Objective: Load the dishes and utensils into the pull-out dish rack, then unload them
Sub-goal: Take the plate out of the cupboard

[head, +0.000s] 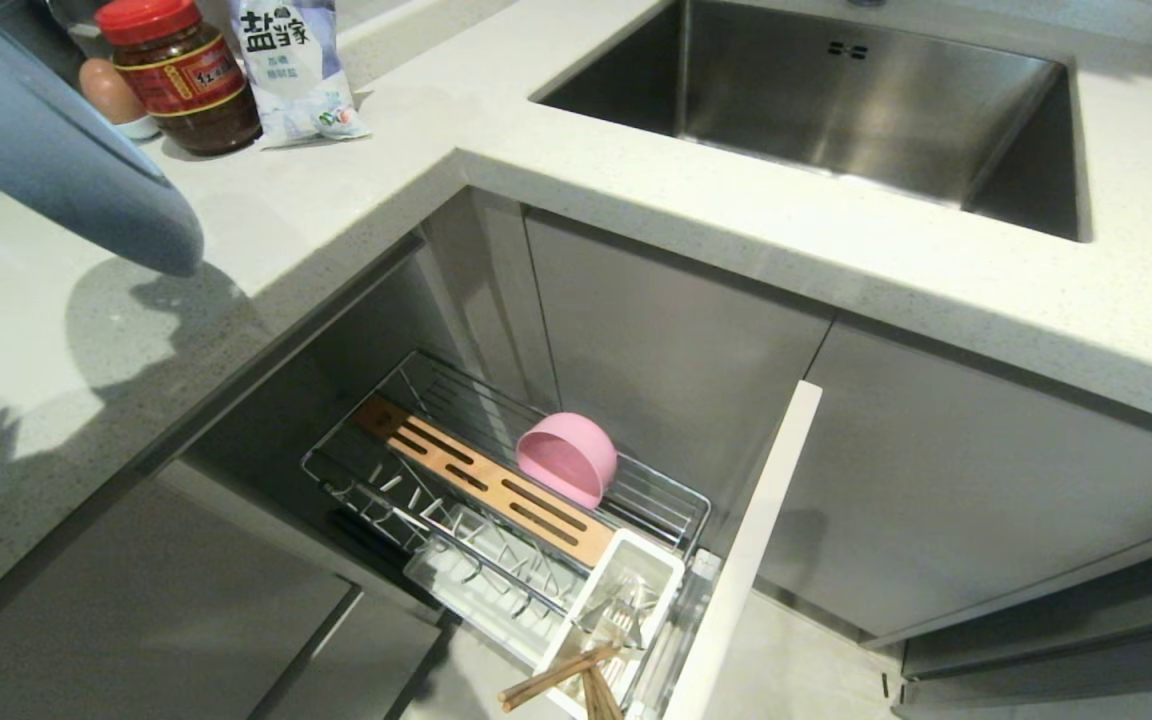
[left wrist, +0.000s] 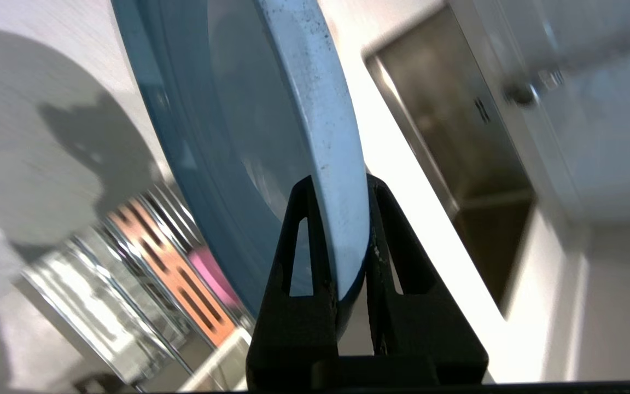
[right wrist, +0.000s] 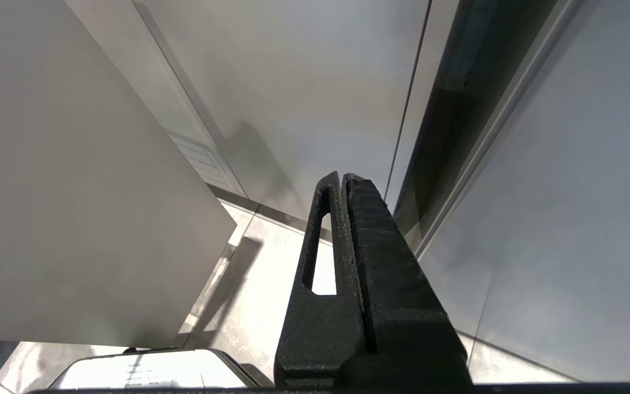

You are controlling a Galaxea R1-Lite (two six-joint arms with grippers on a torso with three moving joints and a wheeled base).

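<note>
Pale countertop (head: 636, 200) below; left end effector (left wrist: 338, 189) clamped on plate (left wrist: 271, 109); right end effector (right wrist: 342, 178) pressed together.

A light-blue plate (head: 56, 150) fills the frame's upper left above the countertop (head: 636, 210). Lower center, the pull-out dish rack (head: 386, 480) holds a pink bowl (head: 566, 458) and chopsticks (head: 561, 680).

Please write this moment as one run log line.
left gripper: shut on plate, above counter | bowl: in rack | right gripper: shut, idle
</note>
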